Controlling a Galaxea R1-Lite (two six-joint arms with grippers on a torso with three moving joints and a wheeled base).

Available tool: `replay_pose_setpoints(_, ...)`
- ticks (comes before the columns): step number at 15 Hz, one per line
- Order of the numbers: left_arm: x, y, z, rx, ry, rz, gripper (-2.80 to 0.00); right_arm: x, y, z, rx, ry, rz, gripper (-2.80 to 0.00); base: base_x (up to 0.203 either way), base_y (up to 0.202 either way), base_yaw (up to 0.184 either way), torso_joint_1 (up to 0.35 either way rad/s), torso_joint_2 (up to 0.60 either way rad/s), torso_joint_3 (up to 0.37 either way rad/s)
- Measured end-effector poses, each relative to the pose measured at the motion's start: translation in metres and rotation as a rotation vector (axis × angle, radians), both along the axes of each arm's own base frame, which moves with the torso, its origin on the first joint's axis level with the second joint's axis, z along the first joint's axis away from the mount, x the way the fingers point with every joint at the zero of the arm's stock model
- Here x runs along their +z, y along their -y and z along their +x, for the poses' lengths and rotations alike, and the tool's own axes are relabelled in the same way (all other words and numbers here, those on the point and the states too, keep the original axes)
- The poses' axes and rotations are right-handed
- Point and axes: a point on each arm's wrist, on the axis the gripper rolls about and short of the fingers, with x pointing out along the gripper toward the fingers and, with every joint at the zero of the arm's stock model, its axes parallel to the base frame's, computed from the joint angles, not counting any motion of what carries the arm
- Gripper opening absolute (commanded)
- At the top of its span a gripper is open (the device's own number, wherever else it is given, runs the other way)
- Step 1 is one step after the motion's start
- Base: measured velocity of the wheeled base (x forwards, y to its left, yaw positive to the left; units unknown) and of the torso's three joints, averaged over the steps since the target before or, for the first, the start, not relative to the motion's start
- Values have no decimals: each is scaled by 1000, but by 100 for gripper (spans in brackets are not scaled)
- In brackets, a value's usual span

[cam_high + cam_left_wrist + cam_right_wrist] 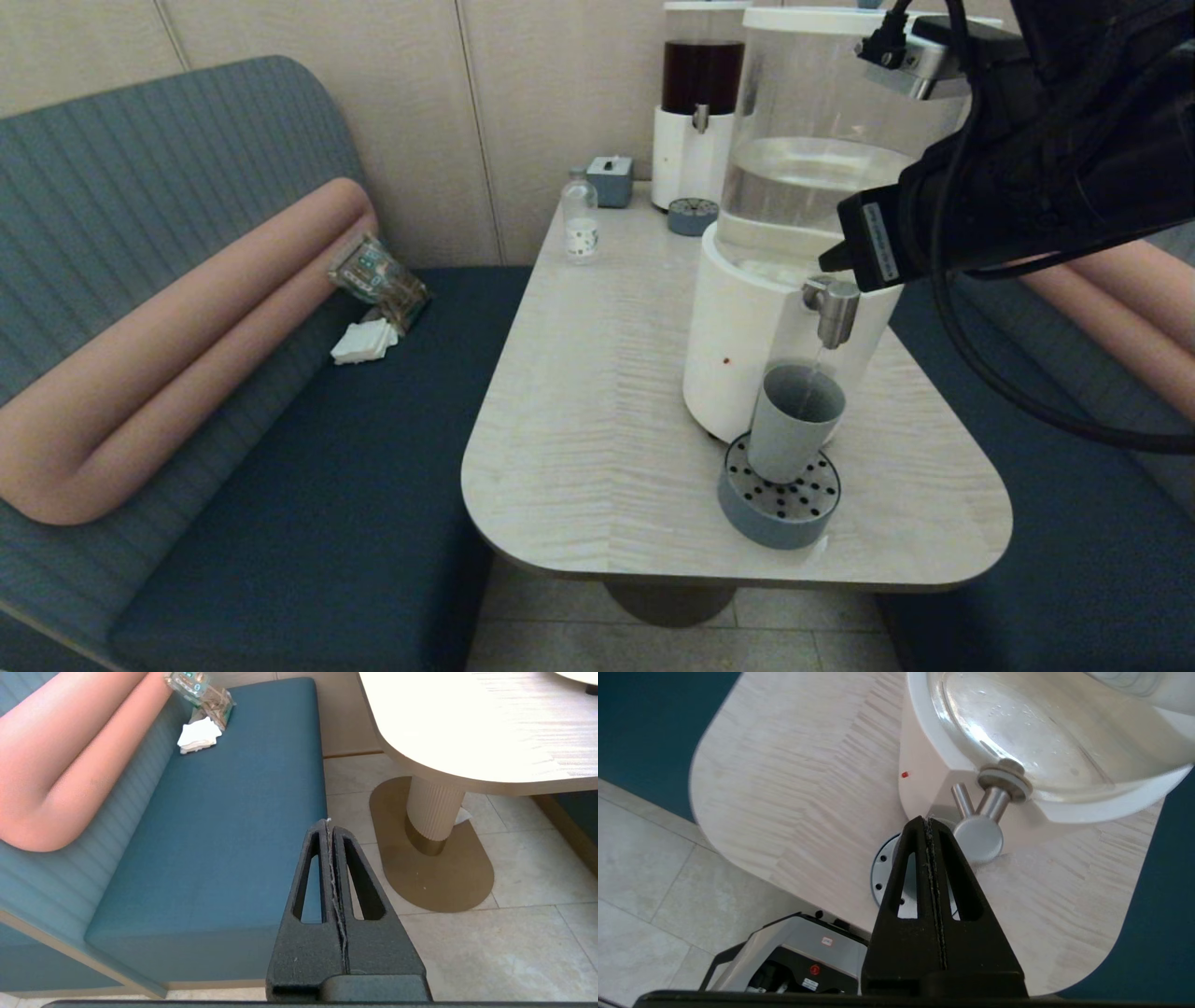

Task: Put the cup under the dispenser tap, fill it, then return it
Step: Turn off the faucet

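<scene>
Under the short brushed-steel tap point(831, 311), on a perforated grey tray point(780, 504), stands the small matte grey-blue cup point(794, 421), filling: top-heavy, spillable; grip mid-wall. Right gripper point(930, 823) is clenched empty beside the tap; left gripper point(329, 823) is clenched, parked.

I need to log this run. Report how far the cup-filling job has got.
Done: the cup stands on the round drip tray under the dispenser tap. In hand: a thin stream runs into it while the right tool, shut, sits at the tap. Left: stopping the flow and returning the cup. The left tool is parked, shut, off the table.
</scene>
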Motion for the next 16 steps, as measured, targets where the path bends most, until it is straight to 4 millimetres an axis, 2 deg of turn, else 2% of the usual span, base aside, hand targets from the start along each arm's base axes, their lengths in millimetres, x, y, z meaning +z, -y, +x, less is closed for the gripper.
replay_pose_setpoints(7,0,0,0,0,0,0,-280,-15,-8,17,-11,-38,-27,-280,0,0,0,0,0,0)
replay_pose_setpoints(16,0,0,0,0,0,0,-280,-20,-13,27,-10,-27,-32,-280,0,0,0,0,0,0)
